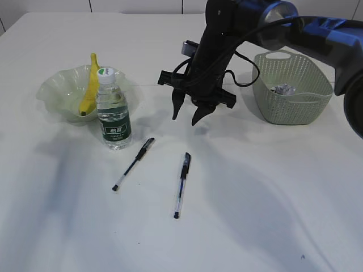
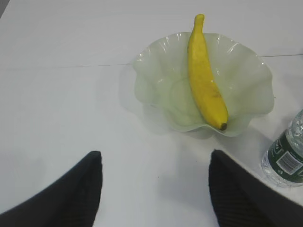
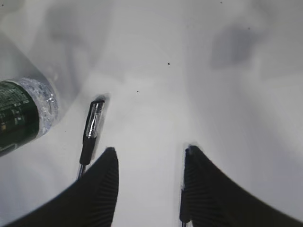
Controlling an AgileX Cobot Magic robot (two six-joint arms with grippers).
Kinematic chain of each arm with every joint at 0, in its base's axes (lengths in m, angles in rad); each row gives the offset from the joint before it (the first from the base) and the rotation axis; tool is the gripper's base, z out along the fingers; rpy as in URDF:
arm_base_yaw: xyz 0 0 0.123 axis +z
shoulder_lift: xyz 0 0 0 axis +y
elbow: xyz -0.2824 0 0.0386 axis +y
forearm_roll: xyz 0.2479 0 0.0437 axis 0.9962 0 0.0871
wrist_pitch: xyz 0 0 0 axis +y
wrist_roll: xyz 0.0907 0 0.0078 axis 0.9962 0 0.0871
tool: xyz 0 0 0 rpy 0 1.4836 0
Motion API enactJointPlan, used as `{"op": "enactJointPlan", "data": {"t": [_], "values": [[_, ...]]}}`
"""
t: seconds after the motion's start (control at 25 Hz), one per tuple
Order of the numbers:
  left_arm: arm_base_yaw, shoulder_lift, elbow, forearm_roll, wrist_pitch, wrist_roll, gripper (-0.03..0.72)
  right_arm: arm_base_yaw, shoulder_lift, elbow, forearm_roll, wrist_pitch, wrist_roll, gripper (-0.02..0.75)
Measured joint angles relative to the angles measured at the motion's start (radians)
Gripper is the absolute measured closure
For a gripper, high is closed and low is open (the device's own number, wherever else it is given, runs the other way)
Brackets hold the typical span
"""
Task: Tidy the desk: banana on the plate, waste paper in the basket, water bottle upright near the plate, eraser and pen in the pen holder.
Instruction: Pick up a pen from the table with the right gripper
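Banana [image 1: 89,85] lying in the pale green scalloped plate [image 1: 52,90] at the left of the exterior frame, stem pointing up over the rim. Seen again in the left wrist view at upper right, banana [image 2: 205,78] diagonal across plate [image 2: 246,75], dark tip down near the front edge.

Water bottle [image 1: 113,110] standing upright just right of the plate, touching or nearly touching its rim, white cap on top, green label; lower right corner of the left wrist view catches its side [image 2: 286,158].

Crumpled waste paper [image 1: 281,89] sitting inside the grey-green basket [image 1: 266,113] at the right of the exterior frame.

Two pens on the white table [image 1: 272,204]: left pen [image 1: 134,163] slanted, below and right of the bottle; right pen [image 1: 182,184] near frame centre, almost vertical, well apart from the first. In the right wrist view, left pen [image 3: 92,130] just beside the left finger, bottle [image 3: 23,116] at far left, and a dark sliver at the right finger's inner edge, likely the other pen.

Right gripper [image 1: 190,113] hanging above the table, centre of the exterior frame, above both pens, tips pointing down, jaws partly apart, holding nothing; same gap at bottom of its wrist view [image 3: 149,187].

Left gripper [image 2: 154,189] at the bottom of its own view, jaws spread wide, empty, over bare table short of the plate; not seen in the exterior frame.
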Motion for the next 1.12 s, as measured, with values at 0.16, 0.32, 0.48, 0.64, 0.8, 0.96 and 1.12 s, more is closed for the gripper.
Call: {"op": "enactJointPlan", "data": {"t": [0.16, 0.32, 0.48, 0.64, 0.8, 0.96, 1.12], "values": [[0.000, 0.000, 0.000, -0.003, 0.000, 0.000, 0.193, 0.000, 0.008, 0.000, -0.023, -0.002, 0.006, 0.399], [0.000, 0.000, 0.000, -0.005, 0.000, 0.000, 0.193, 0.000, 0.033, 0.000, -0.021, -0.002, 0.014, 0.400], [0.000, 0.000, 0.000, -0.006, 0.000, 0.000, 0.193, 0.003, 0.063, 0.001, -0.019, -0.004, 0.015, 0.400], [0.000, 0.000, 0.000, -0.006, 0.000, 0.000, 0.192, 0.013, 0.068, 0.001, -0.022, -0.006, 0.017, 0.400], [0.000, 0.000, 0.000, -0.006, 0.000, 0.000, 0.192, 0.023, 0.070, 0.001, -0.029, -0.007, 0.017, 0.400], [0.000, 0.000, 0.000, -0.006, 0.000, 0.000, 0.193, 0.041, 0.070, 0.001, -0.027, -0.008, 0.017, 0.400], [0.000, 0.000, 0.000, -0.006, 0.000, 0.000, 0.193, 0.049, 0.074, 0.001, -0.021, -0.008, 0.001, 0.400]]}}
